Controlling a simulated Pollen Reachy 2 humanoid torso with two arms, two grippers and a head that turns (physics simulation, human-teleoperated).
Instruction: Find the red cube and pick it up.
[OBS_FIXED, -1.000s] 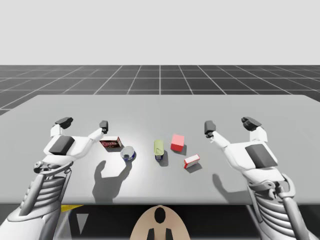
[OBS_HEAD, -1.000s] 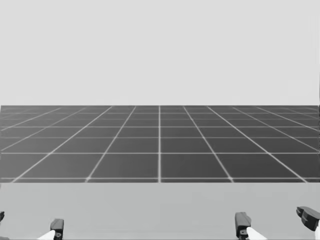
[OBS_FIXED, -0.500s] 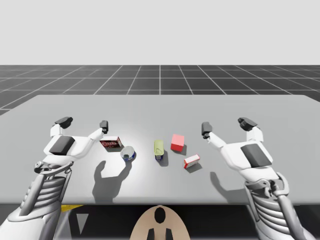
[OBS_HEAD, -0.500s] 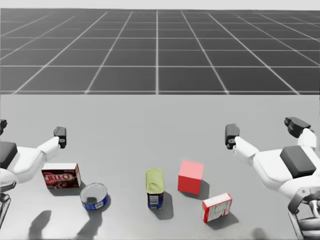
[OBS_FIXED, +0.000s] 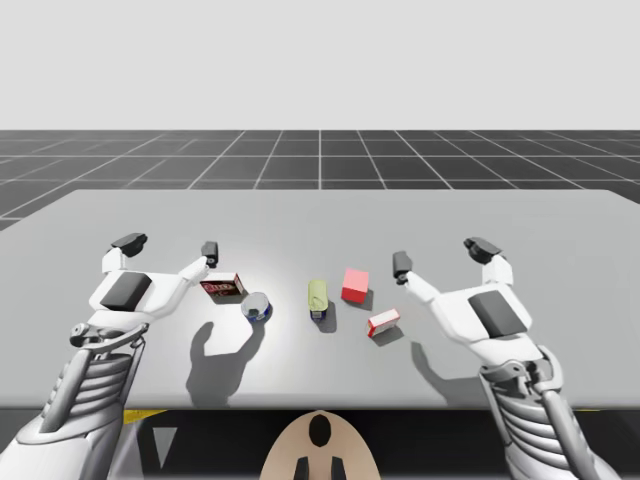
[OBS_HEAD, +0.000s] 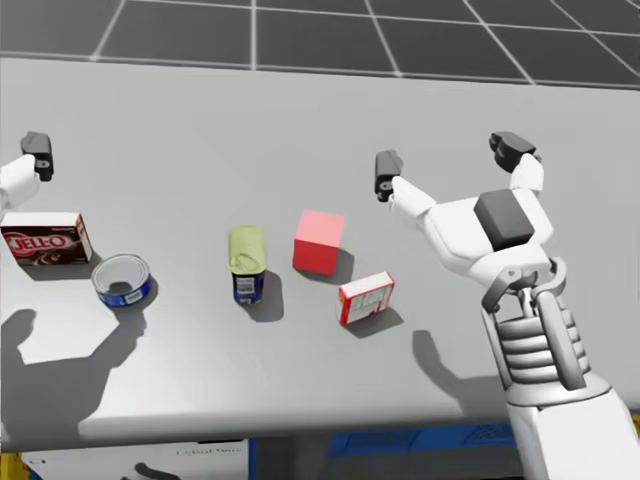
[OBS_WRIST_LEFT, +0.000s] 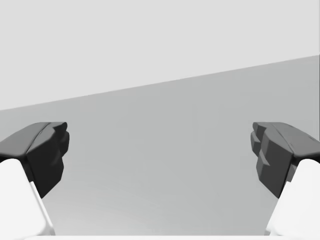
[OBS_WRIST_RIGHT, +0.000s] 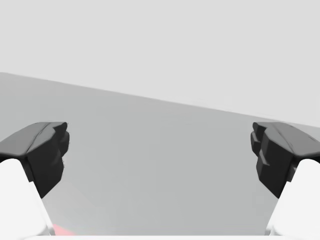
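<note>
Overhead: red cube (OBS_FIXED: 354, 285) mid-desk (OBS_FIXED: 520, 215), between yellow-green can (OBS_FIXED: 317, 297) and right pincer (OBS_FIXED: 438, 255), apart from both. Head view: cube near small red-white box (OBS_HEAD: 365, 298). Wrist views: left pincer (OBS_WRIST_LEFT: 160, 152) released, right likewise. Best: bring right pincer over cube, straddle squarely, avoid box.

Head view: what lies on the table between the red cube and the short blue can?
A taller can, yellow-green above and blue below, touching neither the red cube nor the short blue can; the head view shows it.
</note>
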